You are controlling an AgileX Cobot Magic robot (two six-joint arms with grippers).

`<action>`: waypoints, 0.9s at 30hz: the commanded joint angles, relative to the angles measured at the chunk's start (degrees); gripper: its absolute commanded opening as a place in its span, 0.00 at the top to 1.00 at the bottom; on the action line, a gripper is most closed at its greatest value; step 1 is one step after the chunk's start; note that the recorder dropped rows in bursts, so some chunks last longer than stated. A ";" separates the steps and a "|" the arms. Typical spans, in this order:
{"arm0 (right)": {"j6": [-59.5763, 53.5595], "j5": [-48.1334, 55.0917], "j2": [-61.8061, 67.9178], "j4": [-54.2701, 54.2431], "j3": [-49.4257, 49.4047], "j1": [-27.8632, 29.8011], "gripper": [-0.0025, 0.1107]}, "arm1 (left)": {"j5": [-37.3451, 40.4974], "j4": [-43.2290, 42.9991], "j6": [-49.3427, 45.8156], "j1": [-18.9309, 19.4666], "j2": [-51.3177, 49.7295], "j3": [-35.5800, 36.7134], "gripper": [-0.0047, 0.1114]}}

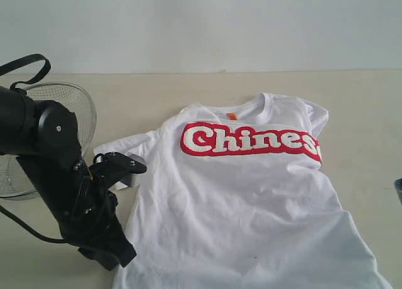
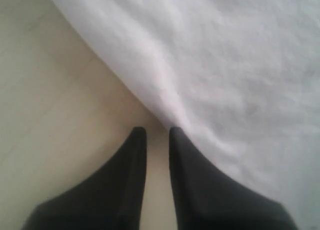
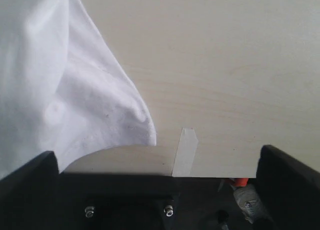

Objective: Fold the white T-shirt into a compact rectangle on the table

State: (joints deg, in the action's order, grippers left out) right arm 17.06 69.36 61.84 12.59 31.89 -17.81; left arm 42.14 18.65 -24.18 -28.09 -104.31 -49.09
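Right, the white T-shirt [image 1: 251,201] is lying face up, spread on the table [image 1: 364,100] with its red lettering showing. By my reading there's no fold in the body yet, though the sleeve on my right arm's side looks tucked in at the shirt's shoulder. My left gripper [image 2: 156,132] sits right at the shirt's side edge. Its jaws are only narrowly parted, with bare table showing through the gap, so it's gripping nothing, and I can't tell whether the tips touch the cloth. The right gripper [image 3: 157,156] is spread wide and empty, just off a bunched corner of the shirt, with a strip of tape [image 3: 186,151] near that corner. The wire basket [image 1: 78,107] stands off the shirt's other sleeve, behind my left arm. I judge the step is taking hold of the side edges for the first lengthwise fold. To do it well, I'd widen the left jaws and slide one finger flat under the shirt's edge so both layers come. Then pinch close and lift only enough to clear. The cloth is limp, so both arms should travel together or the shirt will drag and wrinkle.
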 commanded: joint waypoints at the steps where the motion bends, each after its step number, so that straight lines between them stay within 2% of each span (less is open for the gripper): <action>1: -0.34 -4.29 -0.46 0.43 0.25 0.11 0.27 | 0.15 -0.07 0.65 -0.46 0.67 -0.40 0.82; 4: 1.66 -10.61 -0.46 0.43 0.25 0.11 0.53 | 3.03 0.43 1.24 -0.46 0.80 -2.18 0.82; 8: 1.14 -17.81 -0.46 1.14 0.25 0.11 0.98 | 6.04 1.63 1.33 -0.46 2.96 -5.49 0.82; 11: 4.68 -23.36 -0.46 6.65 0.91 0.11 0.97 | 5.56 3.19 1.47 -0.46 5.34 -8.48 0.82; 15: 13.32 -24.21 2.82 14.97 5.78 0.11 0.97 | 4.36 3.88 1.47 -0.46 4.78 -14.22 0.82; 19: 12.53 -25.79 11.99 15.66 12.98 0.25 0.97 | 3.94 3.76 0.11 -0.46 0.59 -18.81 0.82; 21: 12.70 -27.54 17.03 15.50 16.71 2.26 0.97 | 3.82 3.76 -0.05 -0.46 -2.15 -20.70 0.82; 23: 8.74 -30.70 25.02 11.27 23.68 8.50 0.98 | 3.80 2.29 -0.05 -0.46 -5.60 -22.93 0.82; 24: 0.99 -32.71 29.53 4.03 27.62 12.98 0.98 | 2.54 2.29 -0.30 -0.46 -7.19 -23.68 0.82; 27: -19.44 -33.18 40.30 -19.07 38.58 21.73 0.98 | -1.05 2.29 -1.18 -0.46 -9.16 -23.85 0.82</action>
State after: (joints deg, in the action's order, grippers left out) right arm 9.69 36.72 96.23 6.42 64.77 -0.53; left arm 43.40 21.20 -24.64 -28.09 -112.57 -72.28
